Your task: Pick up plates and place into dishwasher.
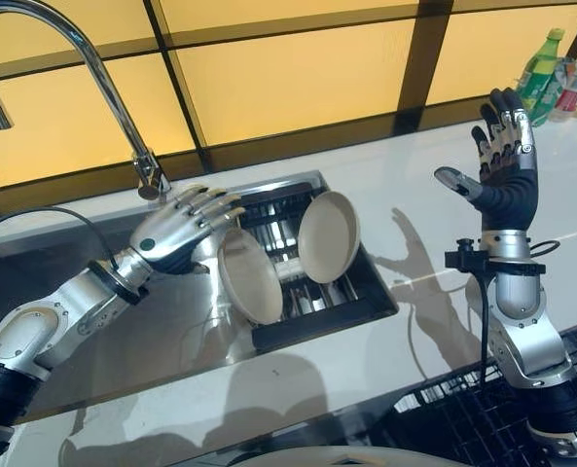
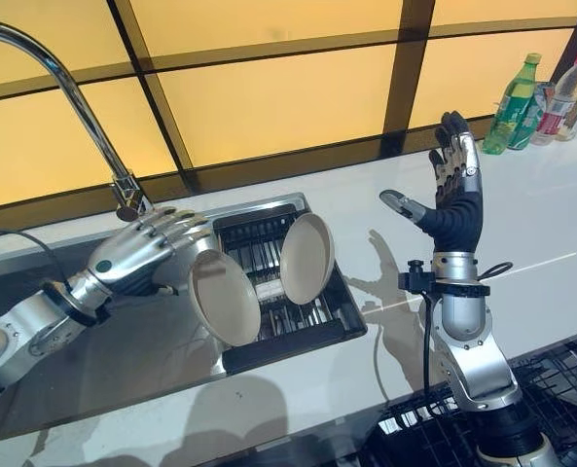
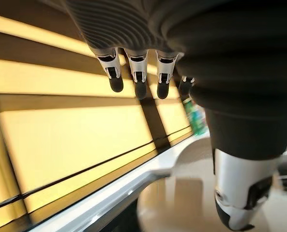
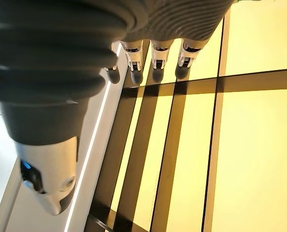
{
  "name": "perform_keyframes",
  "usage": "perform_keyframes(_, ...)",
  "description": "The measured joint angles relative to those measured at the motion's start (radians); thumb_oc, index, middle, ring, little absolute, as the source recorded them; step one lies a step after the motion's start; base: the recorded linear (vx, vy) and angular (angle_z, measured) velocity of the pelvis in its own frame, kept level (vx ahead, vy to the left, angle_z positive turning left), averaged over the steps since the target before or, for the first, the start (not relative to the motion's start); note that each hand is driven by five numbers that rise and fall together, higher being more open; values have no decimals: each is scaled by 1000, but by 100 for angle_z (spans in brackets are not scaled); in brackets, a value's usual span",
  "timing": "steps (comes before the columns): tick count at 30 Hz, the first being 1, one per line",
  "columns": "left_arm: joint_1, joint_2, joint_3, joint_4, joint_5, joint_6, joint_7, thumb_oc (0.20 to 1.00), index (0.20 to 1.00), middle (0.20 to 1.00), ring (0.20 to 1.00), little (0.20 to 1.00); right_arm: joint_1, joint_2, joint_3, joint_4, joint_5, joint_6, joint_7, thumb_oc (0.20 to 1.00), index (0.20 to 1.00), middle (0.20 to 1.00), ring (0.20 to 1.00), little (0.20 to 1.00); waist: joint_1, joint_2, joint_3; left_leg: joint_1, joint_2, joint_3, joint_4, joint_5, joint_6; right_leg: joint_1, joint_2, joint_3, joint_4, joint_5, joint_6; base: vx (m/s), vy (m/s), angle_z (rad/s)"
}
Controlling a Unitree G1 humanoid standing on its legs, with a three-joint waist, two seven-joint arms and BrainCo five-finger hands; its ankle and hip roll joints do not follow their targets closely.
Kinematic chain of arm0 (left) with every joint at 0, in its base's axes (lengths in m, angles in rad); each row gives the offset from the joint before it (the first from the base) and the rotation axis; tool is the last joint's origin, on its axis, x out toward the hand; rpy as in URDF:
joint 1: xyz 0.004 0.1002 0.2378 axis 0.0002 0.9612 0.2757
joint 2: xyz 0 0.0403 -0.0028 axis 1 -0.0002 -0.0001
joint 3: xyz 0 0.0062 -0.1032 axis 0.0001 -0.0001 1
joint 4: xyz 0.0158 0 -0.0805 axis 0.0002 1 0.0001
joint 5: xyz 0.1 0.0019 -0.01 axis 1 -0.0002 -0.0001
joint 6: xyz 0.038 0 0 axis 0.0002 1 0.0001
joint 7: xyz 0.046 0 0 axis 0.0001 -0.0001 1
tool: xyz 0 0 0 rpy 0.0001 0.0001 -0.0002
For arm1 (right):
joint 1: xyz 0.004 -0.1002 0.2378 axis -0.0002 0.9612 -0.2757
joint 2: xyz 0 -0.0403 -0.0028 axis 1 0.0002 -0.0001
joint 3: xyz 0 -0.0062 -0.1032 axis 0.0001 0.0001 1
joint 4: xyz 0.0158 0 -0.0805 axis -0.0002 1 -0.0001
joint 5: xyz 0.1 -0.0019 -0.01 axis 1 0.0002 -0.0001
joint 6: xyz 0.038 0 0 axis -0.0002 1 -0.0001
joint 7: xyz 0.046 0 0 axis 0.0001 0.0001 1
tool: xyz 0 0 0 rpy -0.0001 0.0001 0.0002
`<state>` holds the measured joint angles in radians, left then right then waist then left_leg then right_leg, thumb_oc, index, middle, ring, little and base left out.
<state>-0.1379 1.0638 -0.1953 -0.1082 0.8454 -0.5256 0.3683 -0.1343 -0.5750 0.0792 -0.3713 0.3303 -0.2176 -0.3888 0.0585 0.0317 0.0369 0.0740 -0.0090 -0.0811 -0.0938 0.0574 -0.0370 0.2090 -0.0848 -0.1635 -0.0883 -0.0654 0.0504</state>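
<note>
Left hand [image 1: 176,233] is out over the sink [image 1: 64,292], fingers stretched nearly straight and relaxed, clamped on nothing, its fingertips just beside the rim of the near plate [image 1: 250,277]. That cream plate stands tilted on edge at the near end of the black dish rack [image 1: 317,311] set in the sink; whether the fingers actually touch it is hard to tell. A second cream plate [image 1: 329,236] stands on edge farther along the same rack, apart from the first, its hollow face turned toward the near one. The curved chrome faucet [image 1: 93,78] arcs up behind the left hand. Over on the white tabletop [image 1: 414,292], the right hand [image 2: 451,195] is raised upright, palm open, fingers spread and thumb out to the side, holding nothing, well apart from both plates. Green and clear bottles [image 2: 536,92] stand at the far right corner of the tabletop, against the yellow panelled wall [image 1: 298,88]. A dark wire basket [image 2: 551,389] shows at the lower right.
</note>
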Motion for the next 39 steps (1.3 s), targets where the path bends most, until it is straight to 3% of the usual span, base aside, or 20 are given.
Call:
perform_keyframes(2, 0, 1, -3, -16, 12, -66, 7, 1000, 1000, 1000, 1000, 1000, 26, 0, 0, 0, 5, 0, 13, 1000, 1000, 1000, 1000, 1000, 0, -5, -3, 0, 0, 2, 0, 0, 0, -1, 0, 2, 0, 0, 0, 44, 7, -2)
perform_keyframes(6, -1, 18, -29, -33, 17, -133, -12, 1000, 1000, 1000, 1000, 1000, 41, 0, 0, 0, 17, 0, 15, 1000, 1000, 1000, 1000, 1000, -6, -7, -4, 1, 1, 11, -1, 0, 0, -3, 0, 11, 0, 4, 1, 41, 9, -6)
perform_keyframes(12, -8, 50, -83, -43, 4, -208, -148, 1000, 1000, 1000, 1000, 1000, 45, -11, 0, 0, 28, 0, 15, 1000, 1000, 1000, 1000, 1000, -19, -8, -5, 2, 2, 22, -1, -1, 1, -5, -1, 21, 0, 8, 2, 37, 4, -5)
perform_keyframes(18, -17, 53, -103, -75, -56, -206, -320, 1000, 1000, 1000, 1000, 1000, 53, -25, 0, 0, 40, 2, 15, 1000, 1000, 1000, 1000, 1000, -17, -8, -6, 3, 2, 22, 0, -1, 1, -5, -2, 21, 0, 9, 2, 32, -1, 0)
perform_keyframes(27, -17, 53, -103, -85, -87, -184, -428, 1000, 1000, 1000, 1000, 1000, 60, -25, 0, 0, 48, 8, 17, 1000, 1000, 1000, 1000, 1000, -17, -9, -7, 2, 2, 22, 2, 1, 2, -9, -1, 22, 0, 9, 3, 16, 2, 0)
perform_keyframes(32, -17, 52, -103, -79, -49, -121, -409, 1000, 1000, 1000, 1000, 1000, 66, -25, 0, 0, 48, 23, 35, 1000, 1000, 1000, 1000, 1000, -17, -9, -7, 3, 2, 24, 0, 0, 2, -8, -2, 24, 0, 10, 3, 40, 22, -1)
perform_keyframes(39, -17, 50, -103, 19, 121, -38, -174, 1000, 1000, 1000, 1000, 1000, 78, -25, 0, 1, 48, 27, 51, 1000, 1000, 1000, 1000, 1000, -17, -8, -7, 3, 2, 27, 0, 0, 2, -11, -2, 29, 0, 11, 3, 10, 7, 0)
